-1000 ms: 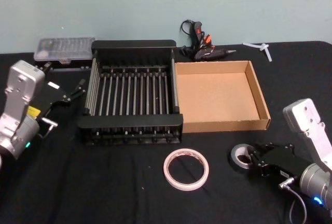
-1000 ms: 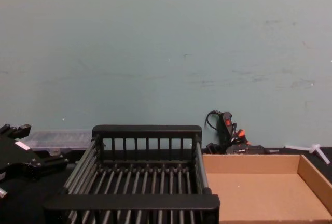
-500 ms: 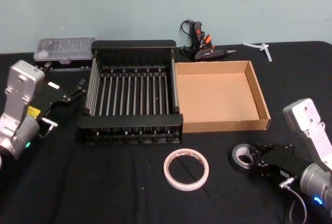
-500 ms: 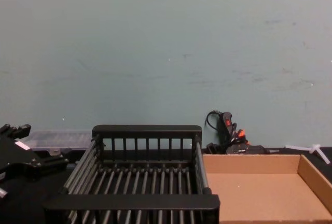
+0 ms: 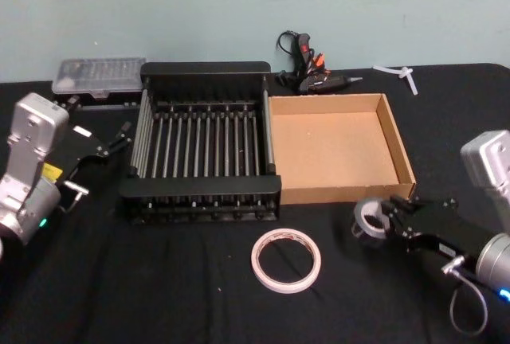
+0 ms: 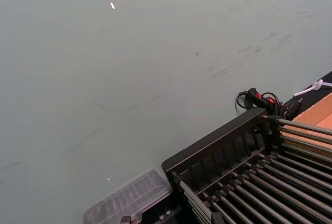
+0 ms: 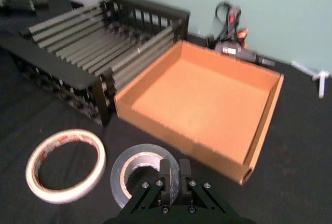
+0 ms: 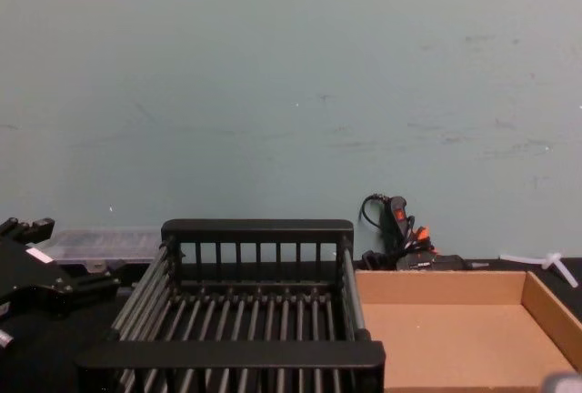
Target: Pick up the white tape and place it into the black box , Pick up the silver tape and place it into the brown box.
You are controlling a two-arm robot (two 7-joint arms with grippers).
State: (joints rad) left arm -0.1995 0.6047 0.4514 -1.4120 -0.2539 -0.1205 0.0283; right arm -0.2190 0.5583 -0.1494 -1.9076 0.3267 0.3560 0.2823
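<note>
Two claws: right claw (image 5: pixel 388 224) gripping silver tape (image 5: pixel 369 218), lower right of head view
Brown box (image 5: pixel 402 157): just above the tape, upper right
Left claw (image 5: pixel 119 138): parked left, grip unclear
</note>
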